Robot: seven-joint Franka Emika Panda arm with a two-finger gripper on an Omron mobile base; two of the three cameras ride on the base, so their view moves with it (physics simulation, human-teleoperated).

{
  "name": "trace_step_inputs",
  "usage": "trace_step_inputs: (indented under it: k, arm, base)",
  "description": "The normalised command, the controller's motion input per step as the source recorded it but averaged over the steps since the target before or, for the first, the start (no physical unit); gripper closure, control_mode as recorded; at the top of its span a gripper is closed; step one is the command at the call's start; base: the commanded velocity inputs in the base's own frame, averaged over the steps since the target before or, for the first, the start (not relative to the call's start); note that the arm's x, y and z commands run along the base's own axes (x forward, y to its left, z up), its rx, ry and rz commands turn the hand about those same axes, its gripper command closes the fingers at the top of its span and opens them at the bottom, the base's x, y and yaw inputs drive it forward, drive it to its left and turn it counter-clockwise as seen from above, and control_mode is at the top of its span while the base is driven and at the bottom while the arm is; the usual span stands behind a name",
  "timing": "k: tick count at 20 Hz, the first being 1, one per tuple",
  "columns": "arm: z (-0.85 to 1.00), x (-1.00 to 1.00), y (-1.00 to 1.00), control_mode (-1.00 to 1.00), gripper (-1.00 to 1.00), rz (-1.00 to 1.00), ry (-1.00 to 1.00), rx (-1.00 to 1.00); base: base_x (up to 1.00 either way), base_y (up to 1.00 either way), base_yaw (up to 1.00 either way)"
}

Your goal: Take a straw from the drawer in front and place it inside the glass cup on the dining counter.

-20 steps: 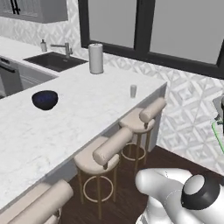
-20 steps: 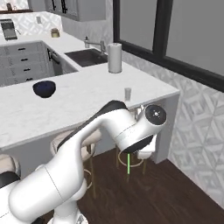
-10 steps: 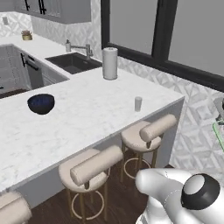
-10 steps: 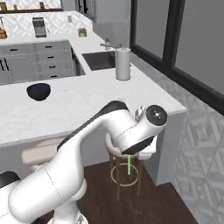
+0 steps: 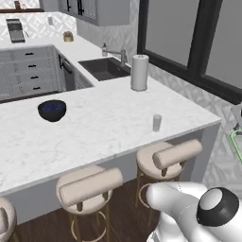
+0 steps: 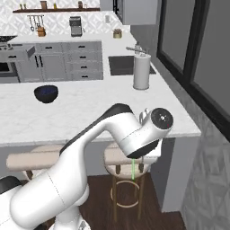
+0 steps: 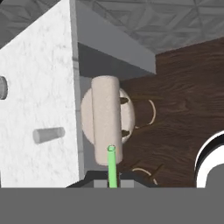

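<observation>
My gripper (image 7: 113, 178) is shut on the thin green straw (image 7: 112, 162), which sticks out from between the dark fingertips. In the right base view the straw (image 6: 133, 170) hangs straight down under the hand, beside the end of the white marble dining counter (image 6: 90, 117). The small clear glass cup (image 5: 157, 122) stands on the counter (image 5: 108, 118) near its right end. In the rolled hand view, the cup (image 7: 48, 134) points sideways on the counter (image 7: 39, 87), left of the straw. I cannot tell which of the grey fronts at the back is the drawer.
A dark blue bowl (image 5: 52, 109) sits on the counter's left part, and a white paper-towel roll (image 5: 139, 72) stands by the sink (image 5: 105, 67). Beige stools (image 5: 165, 158) line the counter's near edge, one (image 7: 105, 118) right beyond the straw. Grey cabinets (image 6: 83, 58) fill the back wall.
The base has driven, so both base views have shifted and now see the counter more squarely from its long side. The gripper still holds the straw.
</observation>
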Motion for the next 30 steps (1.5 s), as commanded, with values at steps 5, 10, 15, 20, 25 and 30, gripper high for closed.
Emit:
trace_step_inputs:
  k: [5, 10, 15, 20, 25, 30]
  arm:
    - [0.00, 0.00, 0.00, 1.00, 1.00, 0.00, 0.00, 0.00]
    - [0.00, 0.00, 0.00, 1.00, 1.00, 0.00, 0.00, 0.00]
    - [0.00, 0.00, 0.00, 1.00, 1.00, 0.00, 0.00, 0.00]
    - [0.00, 0.00, 0.00, 1.00, 1.00, 0.00, 0.00, 0.00]
    - [0.00, 0.00, 0.00, 1.00, 1.00, 0.00, 0.00, 0.00]
    - [-0.03, 0.14, -0.05, -1.00, 1.00, 0.00, -0.01, 0.02]
  base:
    - [0.58, -0.22, 0.38]
    - [0.54, -0.54, 0.39]
    - [0.65, -0.46, 0.38]
    - [0.57, -0.56, 0.37]
    - [0.42, -0.47, 0.24]
    - [0.12, -0.10, 0.01]
